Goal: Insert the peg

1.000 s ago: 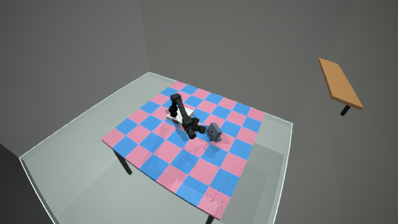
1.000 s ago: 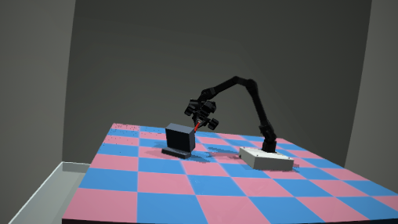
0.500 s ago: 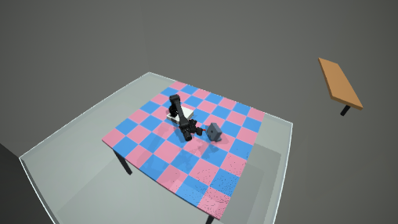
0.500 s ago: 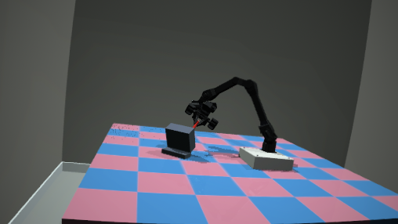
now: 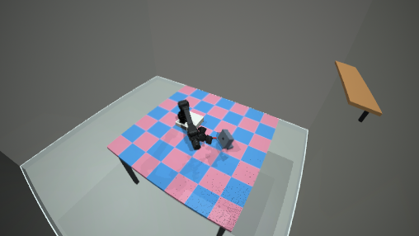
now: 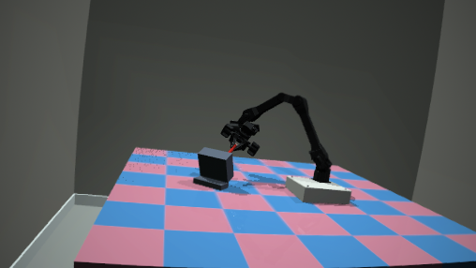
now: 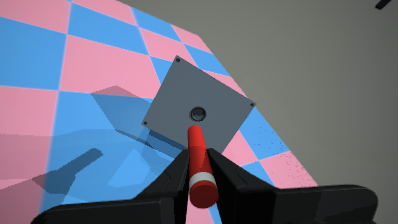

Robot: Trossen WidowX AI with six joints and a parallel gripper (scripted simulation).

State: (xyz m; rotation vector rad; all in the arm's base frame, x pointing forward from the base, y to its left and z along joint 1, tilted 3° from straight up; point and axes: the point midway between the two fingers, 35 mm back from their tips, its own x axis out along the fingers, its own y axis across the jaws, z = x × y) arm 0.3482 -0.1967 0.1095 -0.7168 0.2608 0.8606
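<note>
"Where am I in the job?"

"You have the peg (image 5: 214, 138) (image 6: 232, 148) (image 7: 197, 145) picked up, and your gripper (image 5: 211, 139) (image 6: 241, 142) (image 7: 197, 154) is closed firmly on it. I'd call this the lining-up step, just before the push."

"And the peg sits where, exactly?"

"Between your fingertips, its far end reaching out ahead of them toward the sloped panel (image 5: 225, 139) (image 6: 215, 165) (image 7: 187, 95). In the wrist view the hole (image 7: 198, 114) shows just beyond that end, and the peg doesn't look seated yet. Whether its tip already touches the face, I cannot tell."

"So what does the next move need?"

"Bring the peg's axis onto the hole's, then push straight along the way the hole points, not straight down. If you come in off-centre, the tip could catch on the rim. Keep your grip until it bottoms out."

"Any turning to match?"

"Probably none. Your peg looks round: a red cylinder with a pale band close to its near end, which is darker red. The hole looks round too."
</note>
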